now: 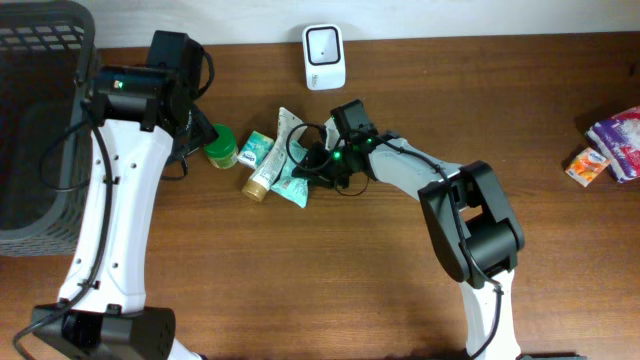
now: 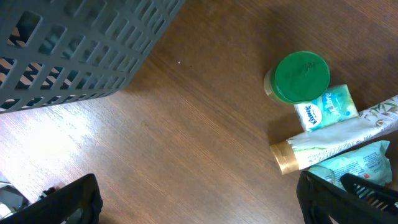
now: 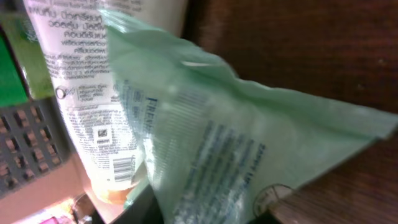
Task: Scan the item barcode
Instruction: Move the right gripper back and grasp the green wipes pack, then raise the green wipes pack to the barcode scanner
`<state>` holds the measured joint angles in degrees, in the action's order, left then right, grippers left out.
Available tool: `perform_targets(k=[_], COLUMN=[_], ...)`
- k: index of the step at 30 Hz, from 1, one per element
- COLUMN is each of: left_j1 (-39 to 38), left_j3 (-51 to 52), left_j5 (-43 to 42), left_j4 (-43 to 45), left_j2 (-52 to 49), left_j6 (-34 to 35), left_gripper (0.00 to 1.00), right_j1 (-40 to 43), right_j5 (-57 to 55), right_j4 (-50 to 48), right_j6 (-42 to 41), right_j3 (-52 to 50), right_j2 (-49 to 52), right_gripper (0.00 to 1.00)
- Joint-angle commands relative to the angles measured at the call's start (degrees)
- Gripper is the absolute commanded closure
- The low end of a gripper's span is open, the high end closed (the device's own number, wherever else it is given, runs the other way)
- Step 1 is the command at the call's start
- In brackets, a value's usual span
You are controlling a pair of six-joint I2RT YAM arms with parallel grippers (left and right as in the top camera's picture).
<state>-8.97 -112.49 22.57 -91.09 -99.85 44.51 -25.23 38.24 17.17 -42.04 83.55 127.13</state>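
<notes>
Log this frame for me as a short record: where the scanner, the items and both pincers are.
scanner: white, at the back edge of the table
items: jar, tissue pack, tube and pouch, bunched mid-table
left pincer: open, empty, over bare wood near the basket
right pincer: at the pouch, grip unclear
barcode: visible on the tube
elsewhere: packets at the far right

Your overhead camera looks down at a slant on the brown wooden table (image 1: pixel 300 280). Your left wrist camera looks down from some way above it. Your right wrist camera sits very close. All three share the white squeeze tube with a gold cap (image 2: pixel 336 138) and the pale green plastic packet (image 2: pixel 357 163).
</notes>
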Motion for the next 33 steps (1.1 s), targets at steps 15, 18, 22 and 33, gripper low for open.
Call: perform_targets(k=[15,18,22,33], left_j1=[0.04,0.04,0.04,0.04], left_j3=[0.04,0.04,0.04,0.04], left_j5=[0.66,0.66,0.66,0.66], left_j4=[-0.09,-0.09,-0.09,-0.09], left_j2=[0.17,0.17,0.17,0.17], left_j6=[-0.68,-0.7,-0.7,-0.7], left_gripper=[0.01,0.01,0.01,0.01], right_j1=[3.13,3.13,3.17,17.77], right_j5=[-33.38,-33.42,-34.21,-11.45], right_j4=[34.67,34.03,34.05,36.39], right_j6=[12.92,12.94,12.9,24.87], right_j3=[6.29,6.23,6.23,6.67], right_j2=[-13.09,-12.92,-11.98,-12.76], right_gripper=[0.64,0.54,0.46,0.0])
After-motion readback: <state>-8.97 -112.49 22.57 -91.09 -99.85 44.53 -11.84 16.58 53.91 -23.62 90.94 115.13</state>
